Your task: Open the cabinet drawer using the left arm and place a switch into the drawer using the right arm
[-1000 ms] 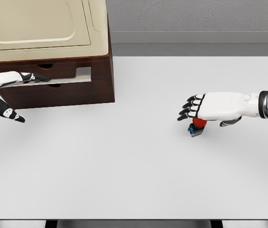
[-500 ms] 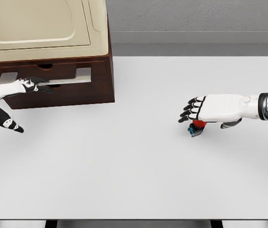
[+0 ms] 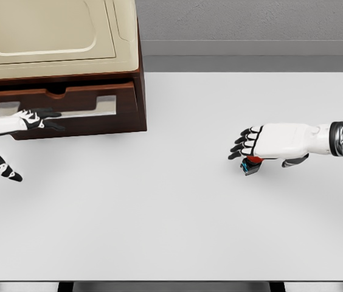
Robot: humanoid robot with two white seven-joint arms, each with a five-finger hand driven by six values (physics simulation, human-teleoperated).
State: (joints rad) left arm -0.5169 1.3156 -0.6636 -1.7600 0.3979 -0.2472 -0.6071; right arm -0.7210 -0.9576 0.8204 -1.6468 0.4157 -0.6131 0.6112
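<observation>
The brown cabinet (image 3: 138,73) stands at the back left, and its upper drawer (image 3: 80,96) is pulled out a little, leaving a dark gap above its front. My left hand (image 3: 45,119) has its fingers hooked on the silver drawer handle (image 3: 92,112), with the thumb held apart below. The switch (image 3: 250,166), a small dark block with a red button and a blue edge, sits on the table at the right. My right hand (image 3: 244,146) lies flat right over it with the fingers stretched out, hiding most of the button.
A cream appliance (image 3: 50,30) sits on top of the cabinet. The white table (image 3: 171,231) stretches between the cabinet and the switch, with its front edge at the bottom of the view.
The drawer front has slid out toward me with my left hand on its handle. My right hand has sunk lower over the switch, covering more of the red button.
</observation>
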